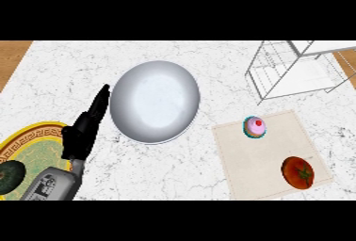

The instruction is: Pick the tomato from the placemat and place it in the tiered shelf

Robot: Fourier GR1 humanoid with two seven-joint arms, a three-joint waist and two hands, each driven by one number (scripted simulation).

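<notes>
The left robot hand [87, 127] is open, with straight fingers pointing up, over the desk [62, 70]. Just right of it sits one big white bowl [155, 101]. Far to its right lies one placemat [268, 155] with one red tomato [298, 172] and one cupcake [254, 127] on it. The tomato is round and shiny with a dark stem. One wire tiered shelf [292, 70] stands far up and right. One yellow plate [31, 146] is under the arm, at the desk's left edge. The desk between the white bowl and the placemat is bare.
</notes>
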